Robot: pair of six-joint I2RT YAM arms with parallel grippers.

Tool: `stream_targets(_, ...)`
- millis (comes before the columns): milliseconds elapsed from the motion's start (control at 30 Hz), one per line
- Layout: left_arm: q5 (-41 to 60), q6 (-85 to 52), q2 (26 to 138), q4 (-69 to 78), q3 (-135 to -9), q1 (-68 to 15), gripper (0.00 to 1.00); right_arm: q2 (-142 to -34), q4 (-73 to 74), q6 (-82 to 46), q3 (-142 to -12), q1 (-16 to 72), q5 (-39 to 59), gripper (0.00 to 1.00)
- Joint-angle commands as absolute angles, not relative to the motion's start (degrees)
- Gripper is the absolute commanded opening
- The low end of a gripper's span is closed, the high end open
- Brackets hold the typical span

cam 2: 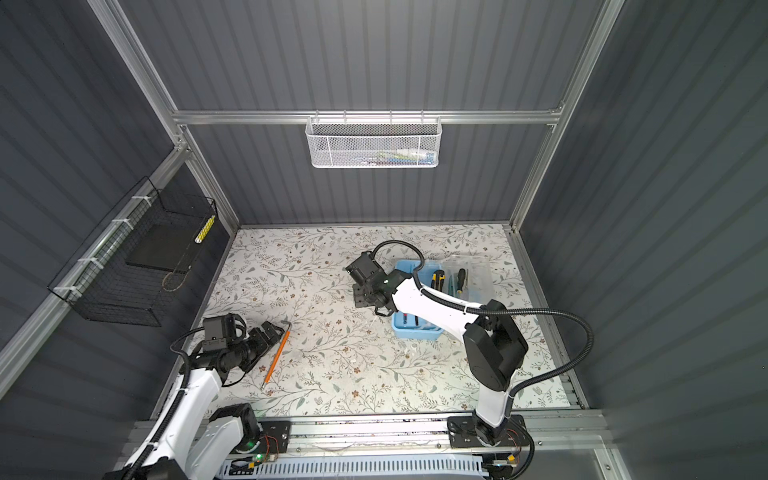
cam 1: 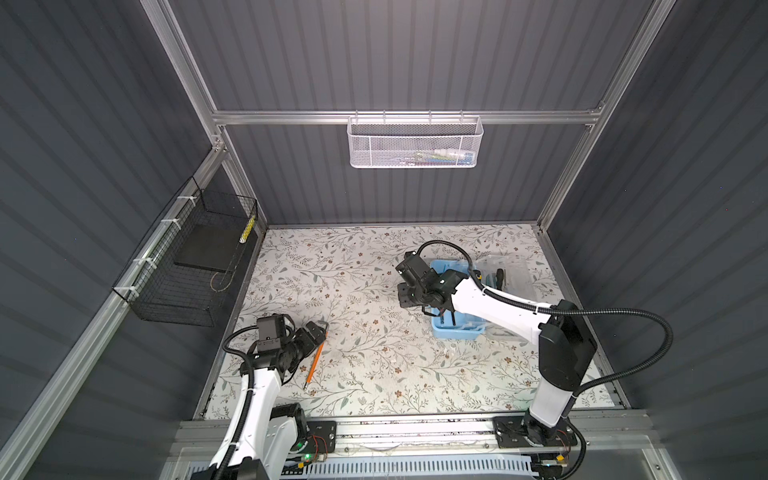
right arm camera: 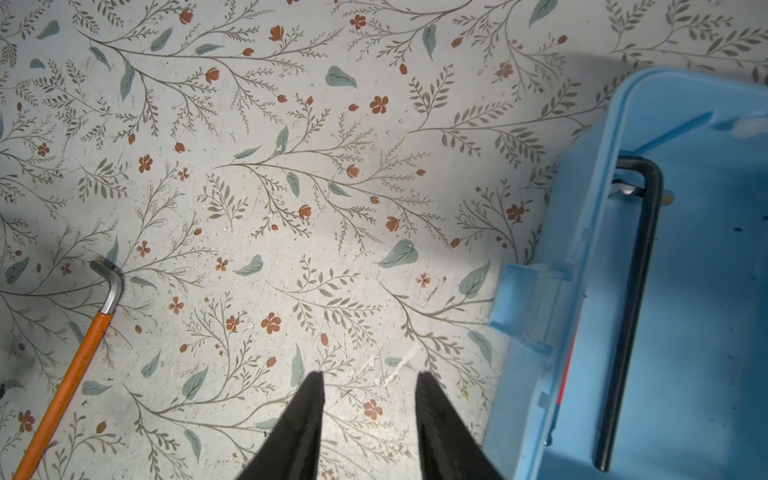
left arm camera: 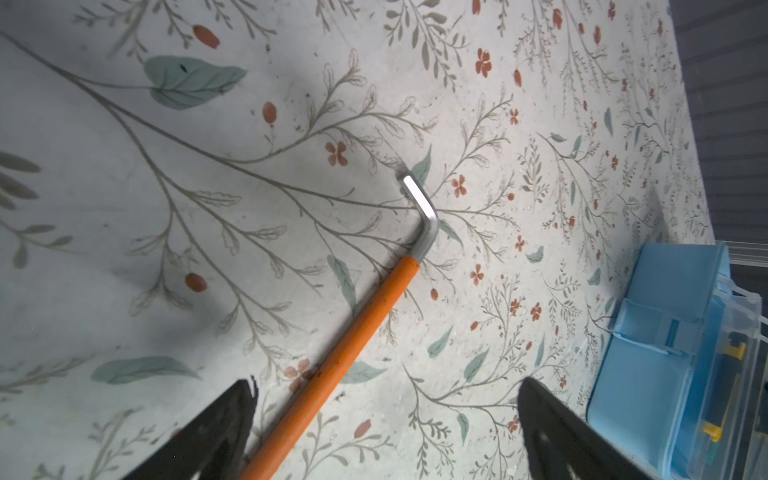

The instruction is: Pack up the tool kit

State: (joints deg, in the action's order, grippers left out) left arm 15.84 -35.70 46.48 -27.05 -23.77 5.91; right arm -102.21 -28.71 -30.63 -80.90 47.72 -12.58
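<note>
1. the orange key (left arm camera: 353, 345) lies flat on the bench (cam 1: 374, 374), near left, well apart from the blue box (cam 1: 457, 330) at the right.
2. it looks light, stiff and thin; the orange sleeve probably gives a better hold than the smooth steel bend.
3. the left end effector (left arm camera: 388, 384) is wide and empty, with its jaws on either side of the sleeve.
4. the right end effector (right arm camera: 370, 376) is narrow but not closed, empty, just beside the box.

The left arm (cam 1: 259, 386) and the right arm (cam 1: 498, 307) have white, smooth shells and black joint housings (cam 1: 565, 345). A black ribbed cable (cam 1: 623, 311) runs along each, fastened with thin white ties. The right gripper (right arm camera: 370, 374) has black fingers (right arm camera: 299, 428) that taper to narrow tips. The black base plate (cam 1: 320, 434) of the left arm shows small screws, red wires and a green lamp (cam 1: 306, 457).
</note>
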Motion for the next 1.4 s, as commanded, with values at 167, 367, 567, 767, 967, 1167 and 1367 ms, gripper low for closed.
stream_targets(167,14.5,-41.2,45.6,-28.9,-21.6,2.7,0.99,-98.5,-28.1,-29.0,-77.8,46.8,-15.3,0.41)
stream_targets(367,11.8,-40.2,45.7,-29.5,-22.0,1.5,0.99,-97.7,-26.7,-29.2,-76.2,46.1,-14.5,0.43)
stream_targets(567,12.6,-39.9,48.7,-28.0,-20.8,-0.3,0.99,-98.3,-25.8,-29.3,-75.5,45.7,-13.9,0.44)
stream_targets(767,13.5,-41.4,47.9,-28.5,-20.9,-2.5,0.99,-98.9,-25.0,-29.4,-74.7,45.2,-13.6,0.44)
stream_targets(967,13.4,-45.7,46.8,-25.8,-19.6,-7.6,0.99,-99.2,-24.7,-29.4,-74.6,44.8,-12.9,0.45)
stream_targets(1167,8.0,-53.6,48.6,-17.2,-17.3,-19.0,0.99,-99.3,-24.8,-29.7,-74.3,44.6,-12.0,0.46)
stream_targets(1367,-0.8,-46.7,51.7,-24.9,-27.6,-22.1,1.0,-98.8,-24.9,-28.8,-73.9,44.8,-8.5,0.47)
